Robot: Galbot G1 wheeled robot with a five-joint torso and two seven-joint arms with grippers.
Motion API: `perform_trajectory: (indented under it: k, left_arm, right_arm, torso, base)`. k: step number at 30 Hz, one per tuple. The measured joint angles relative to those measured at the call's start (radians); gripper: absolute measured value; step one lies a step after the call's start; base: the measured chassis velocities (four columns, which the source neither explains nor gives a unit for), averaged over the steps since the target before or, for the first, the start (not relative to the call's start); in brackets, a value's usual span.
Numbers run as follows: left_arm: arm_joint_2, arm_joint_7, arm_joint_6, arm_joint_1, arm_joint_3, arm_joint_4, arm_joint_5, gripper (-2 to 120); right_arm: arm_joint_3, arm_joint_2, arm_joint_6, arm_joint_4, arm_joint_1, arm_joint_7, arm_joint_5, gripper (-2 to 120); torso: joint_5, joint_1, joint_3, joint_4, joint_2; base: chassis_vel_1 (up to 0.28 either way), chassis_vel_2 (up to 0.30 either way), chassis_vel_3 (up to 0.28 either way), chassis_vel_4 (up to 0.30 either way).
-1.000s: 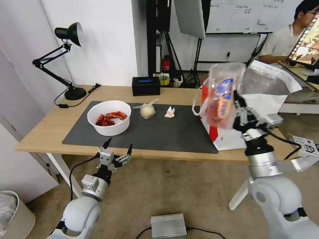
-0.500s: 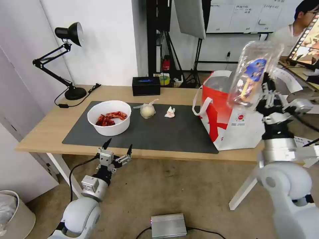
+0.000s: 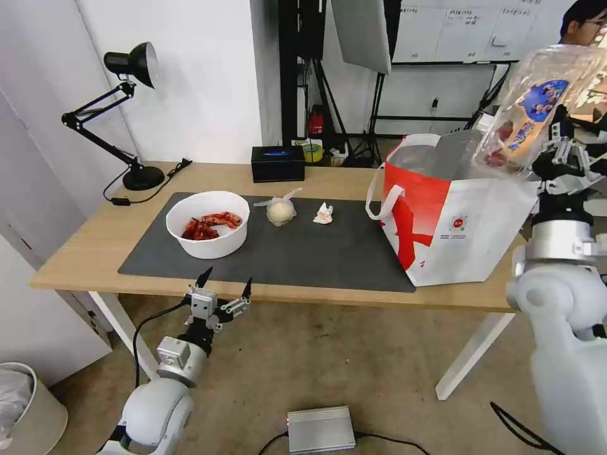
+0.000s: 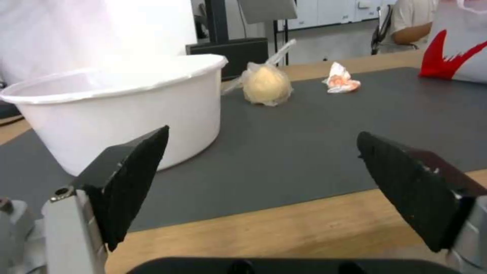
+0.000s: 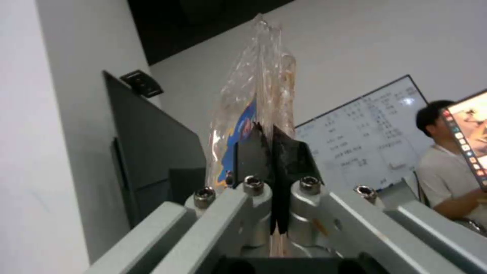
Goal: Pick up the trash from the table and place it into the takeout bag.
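My right gripper is shut on the clear clamshell tray, holding it tilted in the air above the right rim of the takeout bag; the right wrist view shows the black fingertips pinching the tray. On the dark mat lie the white bowl of red scraps, the knotted bag with a pale ball and the crumpled tissue. My left gripper hangs open just above the table's front edge, facing the bowl.
A black desk lamp stands at the table's back left. A black tissue box sits behind the mat. A grey metal box lies on the floor. A person sits behind the bag at another desk.
My right arm has swung right and up with the clamshell tray, from in front of the bag's left side to above its right rim. The left arm has stayed put.
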State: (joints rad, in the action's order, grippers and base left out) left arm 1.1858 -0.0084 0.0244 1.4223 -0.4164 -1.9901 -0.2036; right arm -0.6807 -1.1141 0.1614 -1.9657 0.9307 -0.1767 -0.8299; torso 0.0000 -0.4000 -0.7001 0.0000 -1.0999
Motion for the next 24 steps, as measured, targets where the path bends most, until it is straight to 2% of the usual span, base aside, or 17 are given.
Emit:
perform_trajectory:
  k: [10, 24]
  left_arm:
    - [-0.01, 0.001, 0.0, -0.013, -0.006, 0.011, -0.003, 100]
    - [0.01, 0.02, 0.009, -0.009, -0.002, 0.031, 0.004, 100]
  right_arm:
    - [0.007, -0.037, -0.002, 0.104, -0.075, -0.034, -0.055, 0]
    - [0.041, -0.133, -0.047, 0.178, -0.153, -0.205, -0.271, 0]
  torso:
    - [0.0, 0.0, 0.0, 0.0, 0.0]
    - [-0.0002, 0.0, 0.0, 0.0, 0.0]
  base:
    - [0.0, 0.0, 0.0, 0.0]
    - [0.0, 0.0, 0.0, 0.0]
